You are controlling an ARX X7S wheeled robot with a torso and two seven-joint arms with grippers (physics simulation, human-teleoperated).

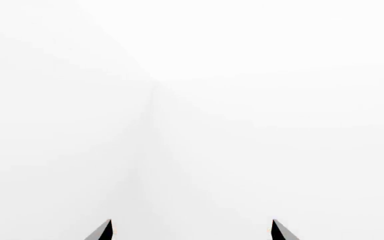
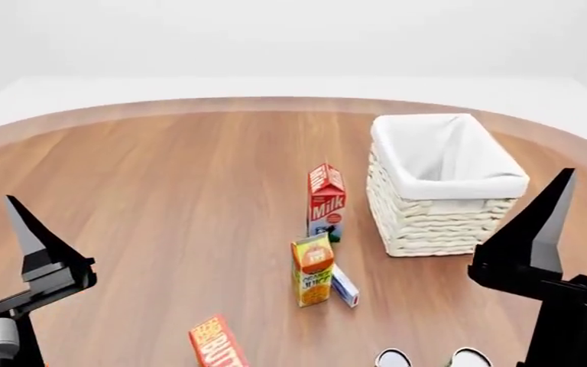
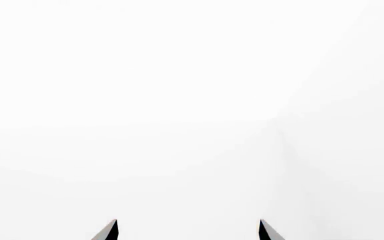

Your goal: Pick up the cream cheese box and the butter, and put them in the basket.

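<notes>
The cream cheese box [image 2: 345,286], small and white with blue print, lies on the wooden table just right of the orange juice carton. The butter [image 2: 217,342], a red-orange box with yellow lettering, lies at the near edge of the head view, partly cut off. The basket [image 2: 446,218], cream wicker with a white cloth lining, stands at the right and looks empty. My left gripper [image 2: 39,245] is raised at the near left, far from all of them. My right gripper [image 2: 538,229] is raised at the near right, in front of the basket. Both show open and empty in the wrist views, left [image 1: 192,222] and right [image 3: 188,222], which face only white wall.
An orange juice carton [image 2: 313,270] stands in the middle. A red-white milk carton [image 2: 325,200] stands behind it, left of the basket. The round wooden table [image 2: 171,191] curves away at the back against a white floor and wall.
</notes>
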